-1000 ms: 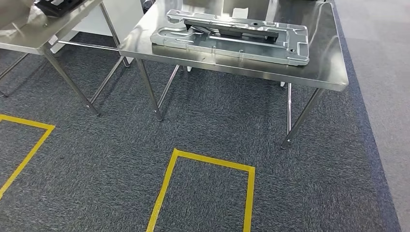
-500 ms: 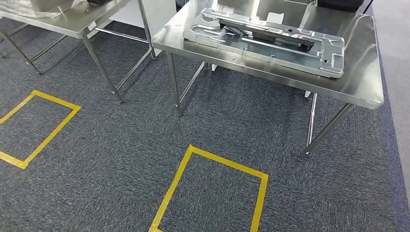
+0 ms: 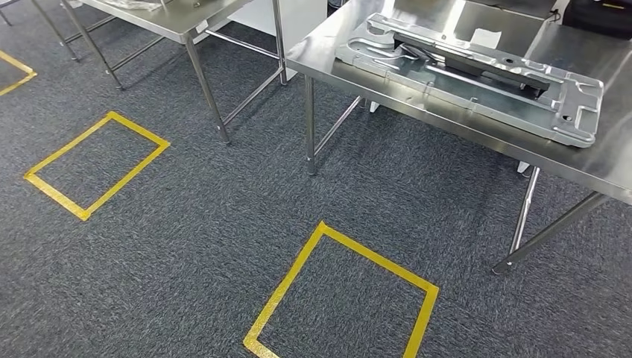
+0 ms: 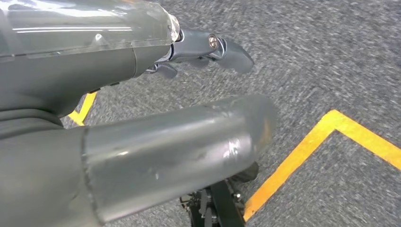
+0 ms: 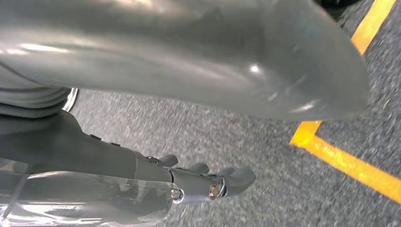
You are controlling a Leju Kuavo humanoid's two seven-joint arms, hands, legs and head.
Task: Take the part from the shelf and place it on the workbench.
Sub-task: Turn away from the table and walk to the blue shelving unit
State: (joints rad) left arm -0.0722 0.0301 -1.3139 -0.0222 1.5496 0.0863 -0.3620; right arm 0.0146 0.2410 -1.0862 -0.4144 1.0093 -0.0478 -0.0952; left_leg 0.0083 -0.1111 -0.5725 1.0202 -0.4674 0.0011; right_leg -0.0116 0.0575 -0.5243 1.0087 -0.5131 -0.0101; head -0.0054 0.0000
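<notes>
Hanging over grey carpet, the left hand point(image 4: 198, 49) and right hand point(image 5: 203, 182) are seen released; a metal part point(image 3: 477, 71) lies on the far-right worktop point(image 3: 596, 160), suggesting placement is done.

Right hand hanging over taped carpet

The right hand point(image 5: 189, 109) takes up most of the picture: a thick grey thumb point(image 5: 265, 61) runs across one side, and the darker fingers point(image 5: 227, 182) stretch out apart from it, with nothing held between them. A clear, shiny cover point(image 5: 85, 198) wraps the part behind the fingers. Beyond the hand lies grey speckled carpet point(image 5: 198, 137), crossed by a corner of yellow tape point(image 5: 345, 161).
</notes>
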